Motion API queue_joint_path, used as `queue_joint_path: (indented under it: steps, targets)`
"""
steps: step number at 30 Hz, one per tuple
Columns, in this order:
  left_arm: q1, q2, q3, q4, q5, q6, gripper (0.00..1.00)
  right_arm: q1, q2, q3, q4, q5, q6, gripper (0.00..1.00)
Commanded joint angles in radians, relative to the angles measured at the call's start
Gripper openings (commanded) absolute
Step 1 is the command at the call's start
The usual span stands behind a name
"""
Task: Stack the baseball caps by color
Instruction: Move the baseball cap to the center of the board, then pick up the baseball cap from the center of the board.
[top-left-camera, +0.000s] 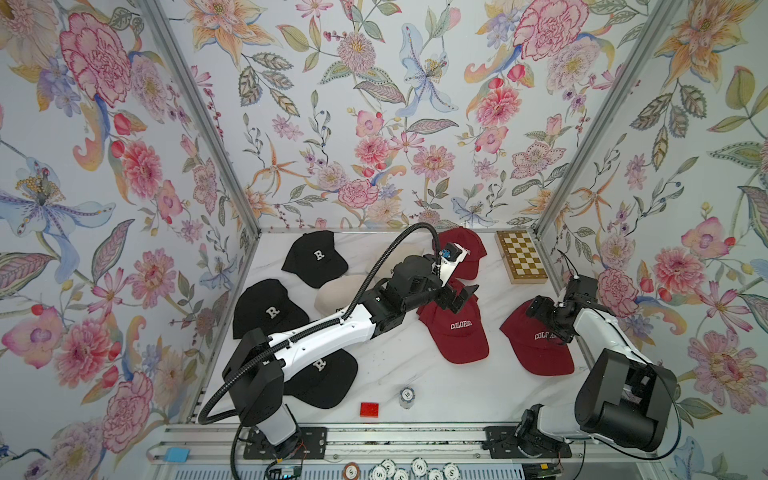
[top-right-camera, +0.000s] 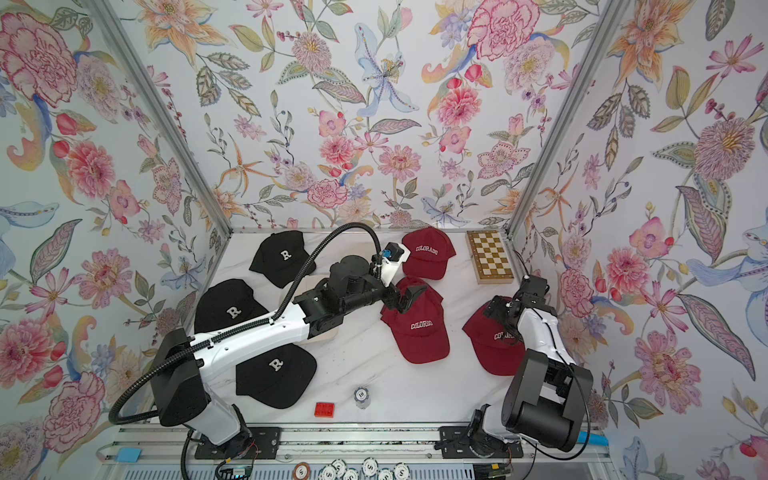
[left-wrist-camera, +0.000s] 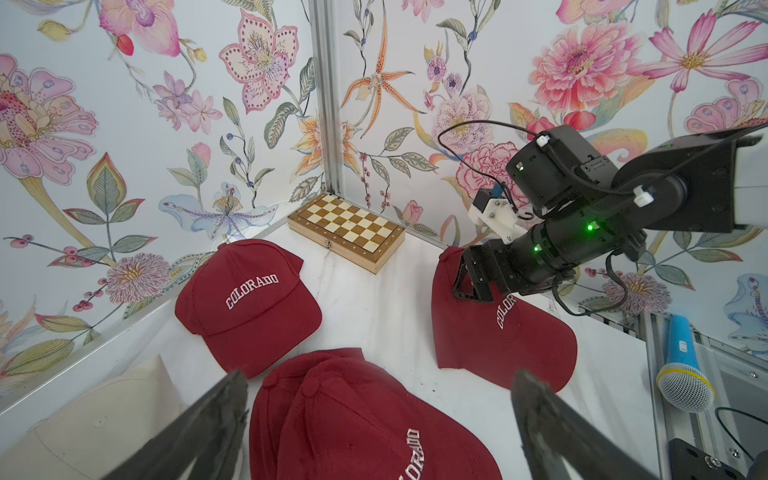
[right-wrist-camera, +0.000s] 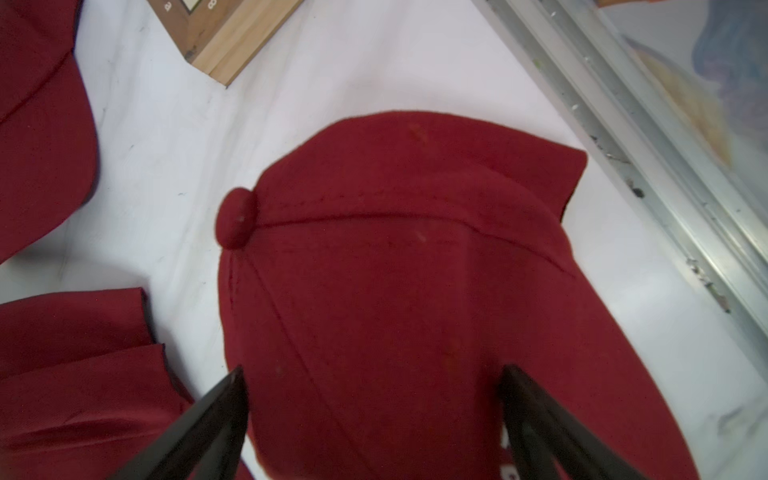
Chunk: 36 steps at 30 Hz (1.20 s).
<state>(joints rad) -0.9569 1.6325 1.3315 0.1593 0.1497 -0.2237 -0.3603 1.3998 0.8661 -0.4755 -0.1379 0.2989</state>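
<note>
Floral walls (top-left-camera: 374, 104) — seemingly marble tabletop (top-left-camera: 415, 374)

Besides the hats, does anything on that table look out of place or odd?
Three things are not caps: a closed chessboard in the far right corner, and a red toy brick beside a small stack of poker chips near the front edge. Nothing looks spilled or torn.

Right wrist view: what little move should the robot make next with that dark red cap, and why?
Probably lower a little and close. The right gripper is open, its jaws standing either side of the crown of the maroon fabric baseball cap, which lies alone, apart from the two overlapping maroon caps.
</note>
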Motion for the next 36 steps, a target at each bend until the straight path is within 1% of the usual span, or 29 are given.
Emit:
queue_joint_path:
  steps: [1,4,5,9,13,16,19,21,27,30,34,36]
  targets:
    - [-0.008,-0.055,-0.036,0.033,-0.017,0.011,1.00,0.013,-0.025,-0.028,-0.002,-0.108,0.048,0.93]
    - [-0.008,-0.061,-0.069,0.052,-0.025,0.004,1.00,0.029,-0.044,-0.040,0.005,-0.145,0.079,0.93]
    - [-0.008,-0.100,-0.083,0.059,-0.030,0.001,1.00,0.036,-0.048,-0.042,0.004,-0.153,0.086,0.93]
    - [-0.007,-0.143,-0.147,0.094,-0.049,-0.013,1.00,0.060,-0.062,-0.036,-0.013,-0.173,0.094,0.92]
    - [-0.007,-0.187,-0.213,0.124,-0.069,-0.022,1.00,0.070,-0.068,-0.026,-0.050,-0.161,0.059,0.92]
    - [-0.007,-0.221,-0.263,0.149,-0.088,-0.028,1.00,0.072,-0.059,-0.014,-0.086,-0.146,0.020,0.90]
    - [-0.006,-0.253,-0.306,0.171,-0.105,-0.039,1.00,0.077,-0.046,0.000,-0.111,-0.127,-0.013,0.87]
    - [-0.007,-0.274,-0.330,0.184,-0.114,-0.048,1.00,0.087,-0.041,0.006,-0.119,-0.113,-0.021,0.82]
    - [-0.007,-0.324,-0.394,0.200,-0.139,-0.068,1.00,0.154,-0.039,0.018,-0.130,-0.065,-0.030,0.70]
    - [-0.008,-0.348,-0.420,0.201,-0.152,-0.072,1.00,0.178,-0.035,0.016,-0.134,-0.038,-0.031,0.69]
    - [-0.007,-0.373,-0.446,0.200,-0.168,-0.074,1.00,0.194,-0.030,0.013,-0.136,-0.010,-0.032,0.63]
    - [-0.007,-0.381,-0.453,0.197,-0.172,-0.074,1.00,0.201,-0.025,0.012,-0.138,0.005,-0.035,0.56]
